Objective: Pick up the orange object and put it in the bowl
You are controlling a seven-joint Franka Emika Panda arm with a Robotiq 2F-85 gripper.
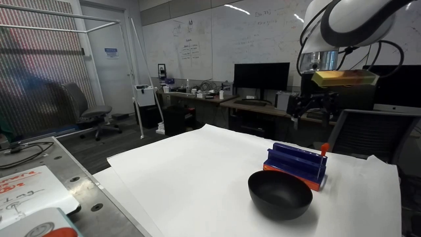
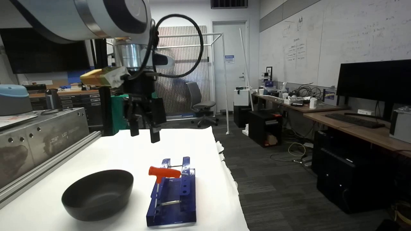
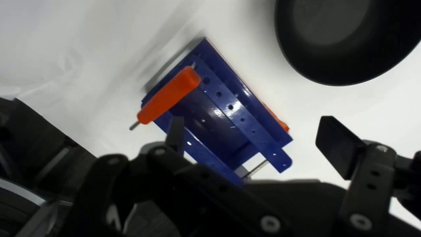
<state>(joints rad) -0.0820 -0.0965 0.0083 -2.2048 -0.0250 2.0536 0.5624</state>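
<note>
The orange object is the orange-red T-shaped handle of a thin metal tool; it shows in both exterior views (image 1: pixel 324 148) (image 2: pixel 164 173) and in the wrist view (image 3: pixel 168 94). The tool stands upright in one end of a blue rack (image 1: pixel 292 164) (image 2: pixel 173 216) with an orange base edge. The plain black bowl (image 1: pixel 279 207) (image 2: pixel 99 200) is beside the rack, apart from it; it also shows in the wrist view (image 3: pixel 342 69). My gripper (image 1: pixel 309 122) (image 2: pixel 144 134) is open and empty, well above the table. In the wrist view its fingers (image 3: pixel 255 141) are wide apart, with the handle outside them at upper left.
The rack and bowl stand on a table covered with white paper (image 1: pixel 184 177). A metal bench (image 1: pixel 95 200) borders the table on one side. A dark mesh chair (image 1: pixel 371 135) stands behind the table's edge. A yellow piece (image 1: pixel 343 79) is fixed to the wrist.
</note>
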